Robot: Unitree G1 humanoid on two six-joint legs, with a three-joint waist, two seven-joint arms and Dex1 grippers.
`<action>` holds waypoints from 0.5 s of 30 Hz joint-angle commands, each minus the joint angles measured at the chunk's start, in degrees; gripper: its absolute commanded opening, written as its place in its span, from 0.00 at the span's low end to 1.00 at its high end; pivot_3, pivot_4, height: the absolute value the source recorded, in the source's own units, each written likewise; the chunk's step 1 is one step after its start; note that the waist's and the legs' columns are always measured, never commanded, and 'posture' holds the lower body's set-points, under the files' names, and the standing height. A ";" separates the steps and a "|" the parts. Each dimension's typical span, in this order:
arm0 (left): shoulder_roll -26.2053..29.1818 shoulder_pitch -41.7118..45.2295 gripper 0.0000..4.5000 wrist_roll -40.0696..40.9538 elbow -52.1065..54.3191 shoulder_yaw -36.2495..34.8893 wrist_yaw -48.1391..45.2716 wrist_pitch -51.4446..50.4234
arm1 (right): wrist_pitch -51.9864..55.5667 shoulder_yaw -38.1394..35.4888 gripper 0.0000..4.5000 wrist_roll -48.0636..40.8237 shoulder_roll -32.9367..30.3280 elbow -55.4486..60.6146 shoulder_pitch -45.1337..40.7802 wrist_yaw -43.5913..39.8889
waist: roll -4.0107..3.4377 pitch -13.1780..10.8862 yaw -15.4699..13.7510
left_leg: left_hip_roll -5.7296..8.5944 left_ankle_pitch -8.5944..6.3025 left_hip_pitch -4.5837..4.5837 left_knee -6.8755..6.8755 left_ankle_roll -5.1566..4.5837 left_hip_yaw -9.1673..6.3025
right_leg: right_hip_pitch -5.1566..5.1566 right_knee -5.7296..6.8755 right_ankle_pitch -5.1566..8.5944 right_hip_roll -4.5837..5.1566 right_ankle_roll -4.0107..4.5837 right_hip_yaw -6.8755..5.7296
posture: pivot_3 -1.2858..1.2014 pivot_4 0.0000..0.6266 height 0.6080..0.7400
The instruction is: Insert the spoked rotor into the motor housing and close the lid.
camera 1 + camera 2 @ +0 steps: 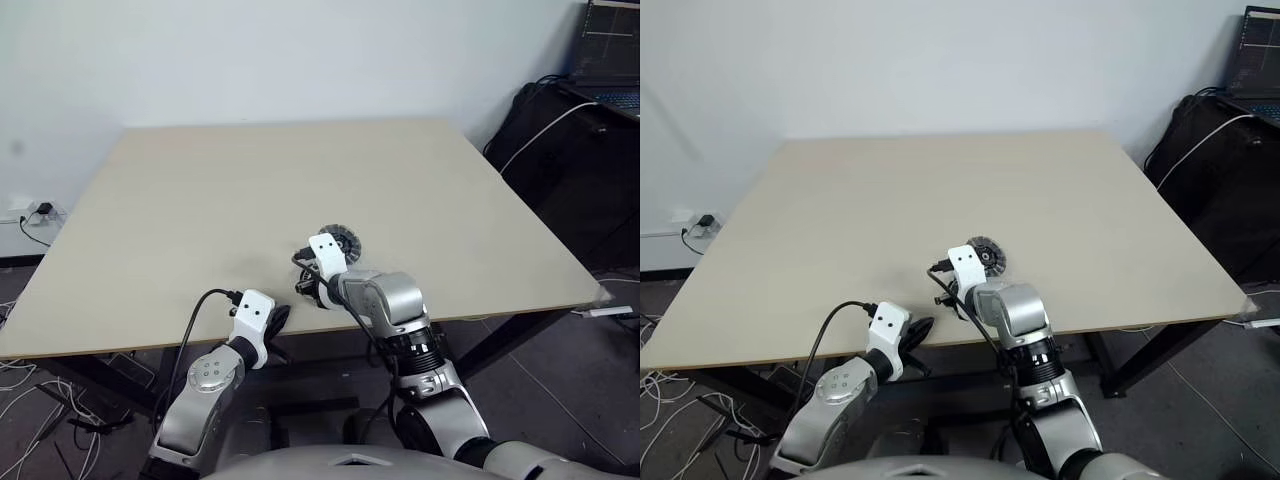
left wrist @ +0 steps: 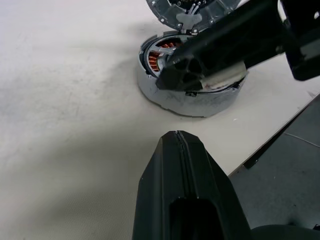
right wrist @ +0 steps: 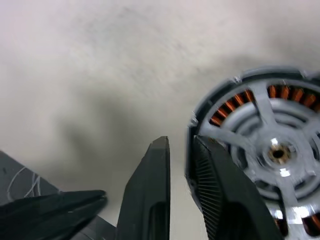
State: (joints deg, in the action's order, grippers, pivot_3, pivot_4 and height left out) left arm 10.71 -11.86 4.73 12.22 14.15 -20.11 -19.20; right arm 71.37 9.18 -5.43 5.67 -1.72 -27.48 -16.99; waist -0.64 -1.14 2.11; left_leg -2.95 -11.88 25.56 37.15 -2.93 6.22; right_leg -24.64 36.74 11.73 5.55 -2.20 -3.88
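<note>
The motor housing [image 3: 235,100] lies near the table's front edge, copper windings showing between the silvery spokes of the spoked rotor [image 3: 272,150] seated inside it. My right gripper [image 3: 180,145] hangs over the housing's near side, its fingers slightly apart with bare table between them and one finger [image 3: 220,190] against the housing's rim. The lid [image 1: 342,243], a grey ribbed disc with a dark centre, stands tilted up against the far side of the housing. My left gripper [image 2: 176,137] is shut and empty, a short way left of the housing [image 2: 190,100] at the table's front edge.
The pale table [image 1: 300,180] stretches wide beyond the parts. Its front edge [image 1: 150,340] runs right beside both grippers. A laptop [image 1: 610,60] sits on dark gear at the back right, with a white cable [image 1: 540,130] hanging off it.
</note>
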 commanded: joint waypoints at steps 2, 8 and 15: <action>-0.13 0.99 0.00 0.18 1.47 -0.05 -0.25 0.97 | -2.01 5.46 0.20 -2.74 -5.93 7.11 -2.71 -5.86 | 0.00 0.00 -0.02 | -0.01 0.01 0.01 0.00 0.02 -0.01 | 0.00 -0.06 0.04 -0.03 0.04 0.00 | 0.52 0.00 1.00; -0.18 1.34 0.00 0.24 1.14 -0.05 -0.42 1.02 | -22.98 24.48 0.20 3.55 -27.36 10.13 -4.02 -22.20 | 0.05 -0.01 -0.03 | 0.07 -0.02 0.09 0.00 -0.06 0.03 | 0.14 -0.60 0.04 -0.02 -0.06 0.02 | 0.52 0.00 1.00; -0.26 1.28 0.00 0.32 1.16 -0.11 -0.31 0.95 | -37.31 34.18 0.20 9.99 -40.77 9.01 -7.64 -37.39 | 0.11 -0.05 -0.10 | 0.02 -0.03 0.09 -0.01 -0.08 0.01 | 0.16 -0.69 0.06 -0.13 -0.10 0.01 | 0.52 0.00 1.00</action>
State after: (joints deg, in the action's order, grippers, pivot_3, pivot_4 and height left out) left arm 10.64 -11.20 4.85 12.20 14.10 -20.26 -19.21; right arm 37.64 42.86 2.87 -34.70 6.83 -33.05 -51.95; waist -0.53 -1.19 2.01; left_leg -2.95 -11.91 25.65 37.16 -3.02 6.22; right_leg -24.47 36.04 11.78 5.39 -2.31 -3.86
